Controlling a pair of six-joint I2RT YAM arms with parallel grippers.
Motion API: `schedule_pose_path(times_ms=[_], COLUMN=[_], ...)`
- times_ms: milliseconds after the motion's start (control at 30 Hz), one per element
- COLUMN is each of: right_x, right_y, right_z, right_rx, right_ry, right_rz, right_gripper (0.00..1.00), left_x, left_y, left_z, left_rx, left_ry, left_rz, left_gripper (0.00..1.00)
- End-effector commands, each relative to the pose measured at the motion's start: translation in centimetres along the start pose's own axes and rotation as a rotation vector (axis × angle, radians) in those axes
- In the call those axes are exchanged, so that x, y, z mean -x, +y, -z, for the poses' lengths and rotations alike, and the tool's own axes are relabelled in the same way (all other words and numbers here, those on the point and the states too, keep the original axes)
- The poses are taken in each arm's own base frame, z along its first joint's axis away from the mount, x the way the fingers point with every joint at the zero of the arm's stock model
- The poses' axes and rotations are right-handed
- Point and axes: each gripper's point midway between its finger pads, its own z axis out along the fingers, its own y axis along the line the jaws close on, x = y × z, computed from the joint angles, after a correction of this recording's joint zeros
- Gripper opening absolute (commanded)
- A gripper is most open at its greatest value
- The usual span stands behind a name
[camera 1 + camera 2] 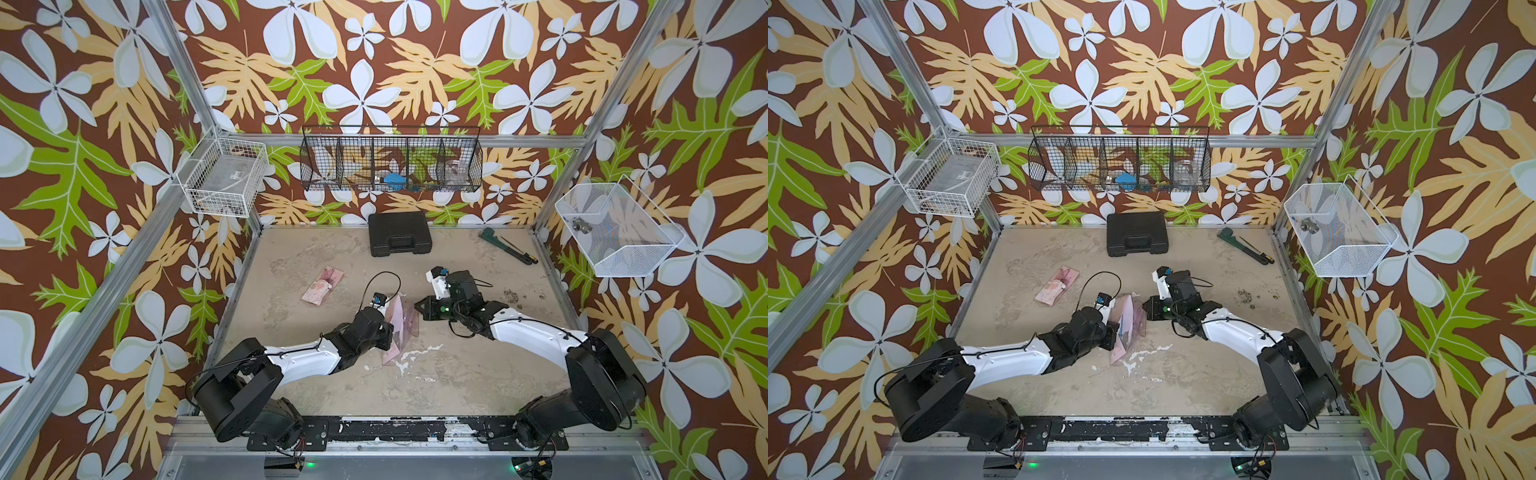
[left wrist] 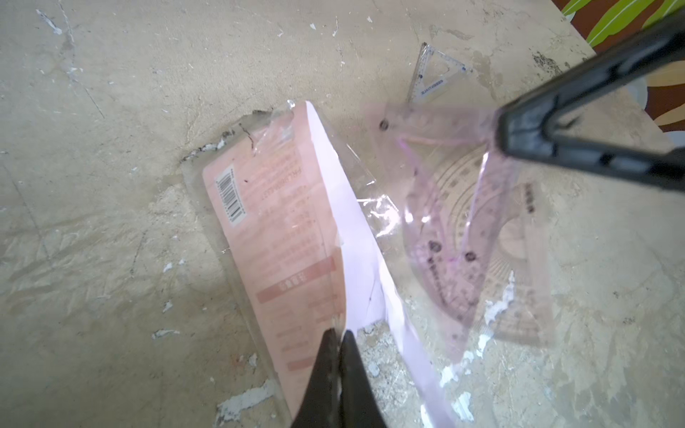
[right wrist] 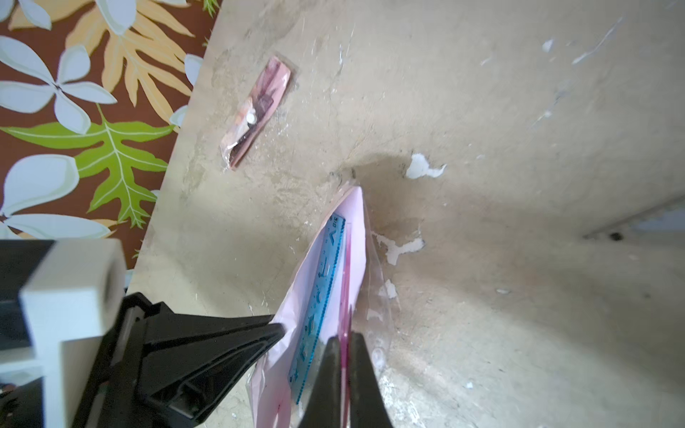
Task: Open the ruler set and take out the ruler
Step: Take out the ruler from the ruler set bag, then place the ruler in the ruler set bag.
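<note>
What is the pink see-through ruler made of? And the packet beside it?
The pink ruler looks like hard, glossy plastic: see-through, with printed marks. The packet seems a thin, shiny clear plastic sleeve, crinkled and torn, around a pink printed card, probably paper.

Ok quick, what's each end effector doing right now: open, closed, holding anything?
Left end effector: closed on the ruler set package.
Right end effector: closed on a pink translucent ruler.

I log both top views high, facing down on the whole table; wrist cameras close, sharing the ruler set
</note>
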Motion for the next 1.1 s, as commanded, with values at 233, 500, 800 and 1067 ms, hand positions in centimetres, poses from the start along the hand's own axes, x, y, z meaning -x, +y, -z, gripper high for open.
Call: schedule_pose_path(times_ms=[233,500,800,1067], right_x=[-0.6,-2.2,-3.0,-3.3], right_y=[1.5,1.5,0.8,0.2], right_z=[-0.6,-2.9,-4.5,-4.9], right_rx=[0.105,0.132,0.124,0.102], right_ry=[0.035,0.098,0.129,0.137], right_rz=[-0.021,-0.076,-0.108,-0.094], right_gripper=[0.00,0.00,0.07,0.12], left_x=[0.3,0.3,0.4,0.3], left_y=[-0.1,-0.2,-0.1,0.0], left_z=[0.1,0.1,0.3,0.3], left_rx=[-0.002,-0.005,-0.002,-0.001], left_ry=[-0.009,-0.009,-0.016,-0.014], left_rz=[0.002,-0.004,-0.003,-0.007], left_gripper=[0.00,0.00,0.00,0.00])
